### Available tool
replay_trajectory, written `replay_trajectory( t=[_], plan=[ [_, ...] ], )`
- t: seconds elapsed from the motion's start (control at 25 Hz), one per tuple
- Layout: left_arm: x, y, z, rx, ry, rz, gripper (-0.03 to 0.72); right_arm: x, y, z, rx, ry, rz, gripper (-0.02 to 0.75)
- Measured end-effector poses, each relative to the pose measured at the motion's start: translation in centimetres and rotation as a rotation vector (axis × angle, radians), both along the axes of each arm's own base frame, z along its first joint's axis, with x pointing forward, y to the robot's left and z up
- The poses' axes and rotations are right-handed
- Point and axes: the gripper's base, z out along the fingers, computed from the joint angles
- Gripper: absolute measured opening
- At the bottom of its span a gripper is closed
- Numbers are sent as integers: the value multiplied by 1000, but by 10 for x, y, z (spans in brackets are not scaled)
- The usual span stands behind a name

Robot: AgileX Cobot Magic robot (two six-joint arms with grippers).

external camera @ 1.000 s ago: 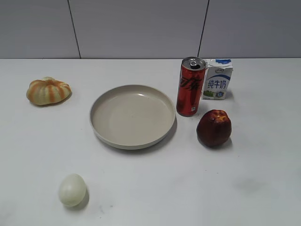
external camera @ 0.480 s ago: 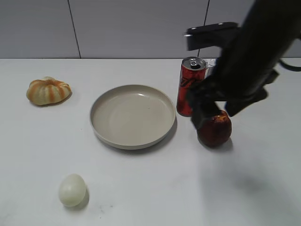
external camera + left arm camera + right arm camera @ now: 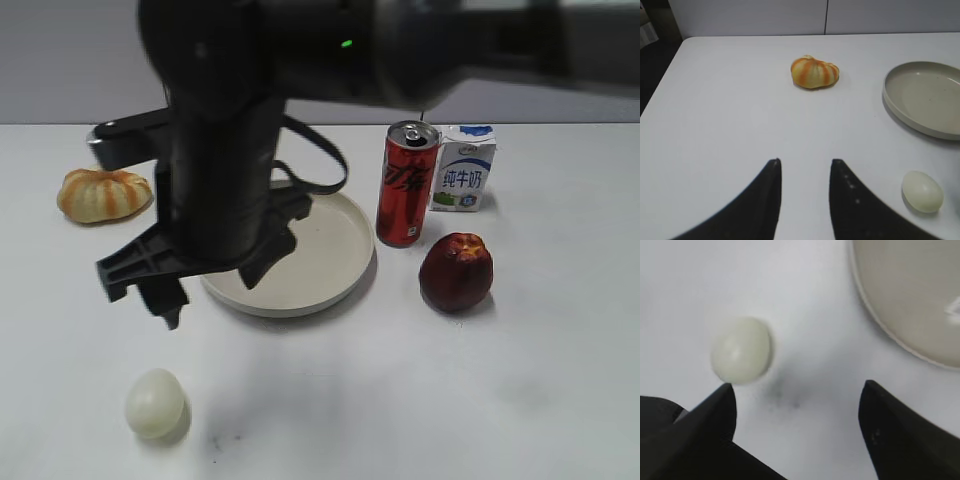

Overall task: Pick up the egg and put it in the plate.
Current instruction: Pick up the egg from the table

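The pale cream egg (image 3: 154, 403) lies on the white table at the front left, apart from the beige plate (image 3: 340, 270). My right arm reaches across the plate, and its gripper (image 3: 205, 290) hangs open and empty just above and behind the egg. In the right wrist view the egg (image 3: 741, 350) sits just beyond the left fingertip of the open gripper (image 3: 797, 385), with the plate (image 3: 910, 295) at the upper right. My left gripper (image 3: 805, 161) is open and empty over bare table, with the egg (image 3: 922, 191) to its right and the plate (image 3: 890, 100) beyond.
An orange-striped pumpkin-shaped thing (image 3: 103, 193) lies at the far left, also in the left wrist view (image 3: 815, 72). A red can (image 3: 405, 185), a milk carton (image 3: 463, 168) and a red apple (image 3: 456, 271) stand right of the plate.
My right arm came in from the right, passed over the apple and can, and now hangs over the plate's left side near the egg. The objects have not moved.
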Motion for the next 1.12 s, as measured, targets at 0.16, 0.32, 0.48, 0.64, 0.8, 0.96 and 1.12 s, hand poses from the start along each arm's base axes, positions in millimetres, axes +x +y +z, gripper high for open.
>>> replay_trajectory(
  t=[0.16,0.32,0.48,0.64,0.8,0.96,1.12],
  plan=[
    [0,0,0,0,0,0,240,-3,34,-25,-5,89,-42,573],
    [0,0,0,0,0,0,240,-1,51,-50,-58,165,-75,573],
    [0,0,0,0,0,0,240,2,58,-66,-70,183,-95,573],
    [0,0,0,0,0,0,240,-1,61,-79,-89,209,-110,573],
    [0,0,0,0,0,0,240,-2,63,-94,-110,233,-115,573],
    [0,0,0,0,0,0,240,-6,65,-98,-103,277,-123,565],
    [0,0,0,0,0,0,240,-6,65,-99,-101,284,-127,449]
  ],
)
